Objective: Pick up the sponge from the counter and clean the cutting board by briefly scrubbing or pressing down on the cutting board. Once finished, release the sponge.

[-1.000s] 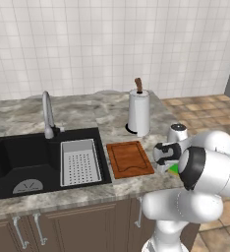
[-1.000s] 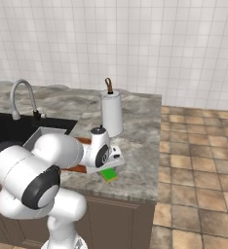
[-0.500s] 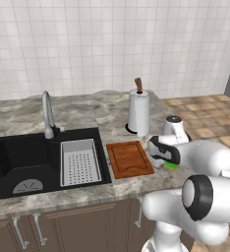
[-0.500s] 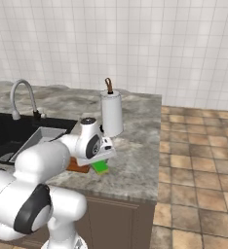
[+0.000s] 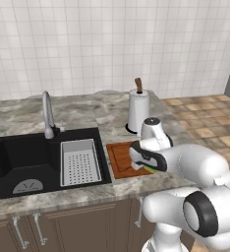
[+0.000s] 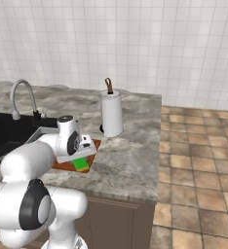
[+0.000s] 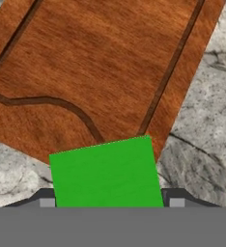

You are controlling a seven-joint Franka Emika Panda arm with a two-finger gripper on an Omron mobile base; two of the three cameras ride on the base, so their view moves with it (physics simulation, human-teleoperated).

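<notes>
Clamped between my two finger tips is the sponge [image 7: 106,174]: in the hand view one dark tip [image 7: 42,198] sits against its left side and the other against its right, so my gripper [image 7: 107,202] is grasping it. Its bright green top faces the camera, and part of it overlaps the near edge of the cutting board [image 7: 105,67].

From the left base view, my gripper [image 5: 147,162] hangs low over the right-hand part of the cutting board [image 5: 121,160], and a sliver of green and yellow sponge [image 5: 150,169] shows under the hand at the board's front edge. From the right base view, the sponge [image 6: 81,164] sits just below my hand, over the front right corner of the cutting board [image 6: 62,164], with the green top and yellow layer both visible. I cannot tell whether it is touching the wood or held just above it.

That board lies on the counter [image 5: 107,110] near the worktop's front edge, just right of the black sink [image 5: 18,157], which holds a grey perforated tray [image 5: 78,161]. Behind the board, a paper towel roll [image 5: 137,112] stands upright on its holder toward the worktop's back right. A curved faucet [image 5: 48,115] rises at the sink's rear edge.
</notes>
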